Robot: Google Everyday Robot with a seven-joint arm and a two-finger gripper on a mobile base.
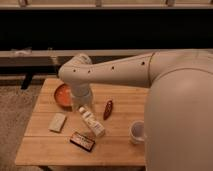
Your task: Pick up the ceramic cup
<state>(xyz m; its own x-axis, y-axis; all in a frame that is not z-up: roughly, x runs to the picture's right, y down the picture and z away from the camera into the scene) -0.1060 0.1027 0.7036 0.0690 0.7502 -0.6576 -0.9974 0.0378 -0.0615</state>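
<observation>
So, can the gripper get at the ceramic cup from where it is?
Probably yes. The gripper hangs by the orange bowl, over one end of the white bottle. The ceramic cup stands upright further right, its top open; only a low red item lies between.
</observation>
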